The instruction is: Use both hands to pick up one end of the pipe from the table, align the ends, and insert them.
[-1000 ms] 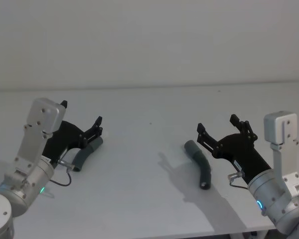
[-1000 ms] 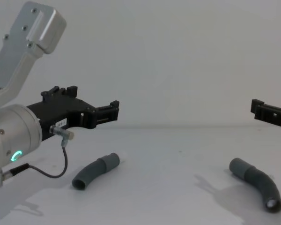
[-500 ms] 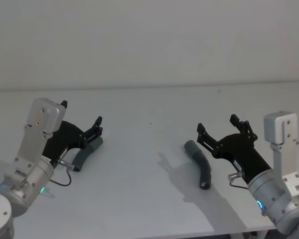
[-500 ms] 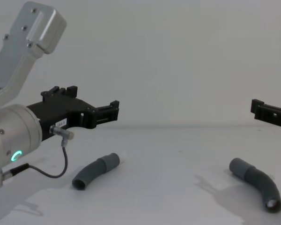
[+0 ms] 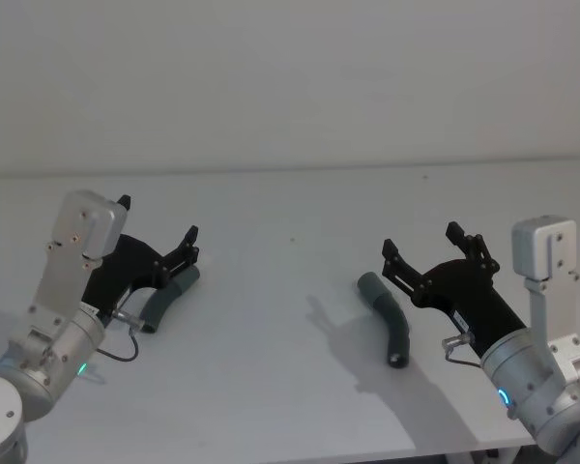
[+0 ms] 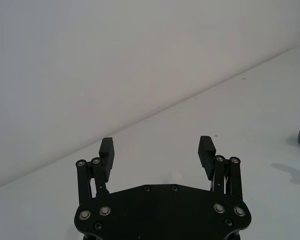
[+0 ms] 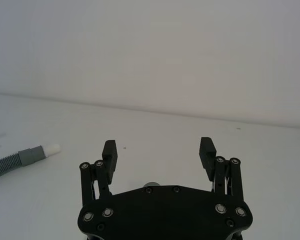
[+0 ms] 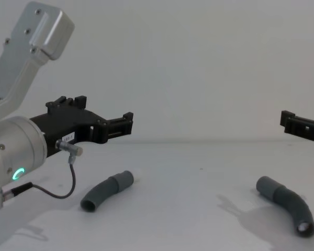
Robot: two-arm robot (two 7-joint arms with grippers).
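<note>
We look down on the table from the head; low across it from the chest; closely over the left gripper and right gripper from the wrists; head and chest share both pipes.

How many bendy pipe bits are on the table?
2. One pipe piece lies on the table's left, below the left gripper; the other on the right, near the right gripper.

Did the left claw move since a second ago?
No. In the chest view the left claw hangs open above the left pipe piece, just where it was a second ago.
</note>
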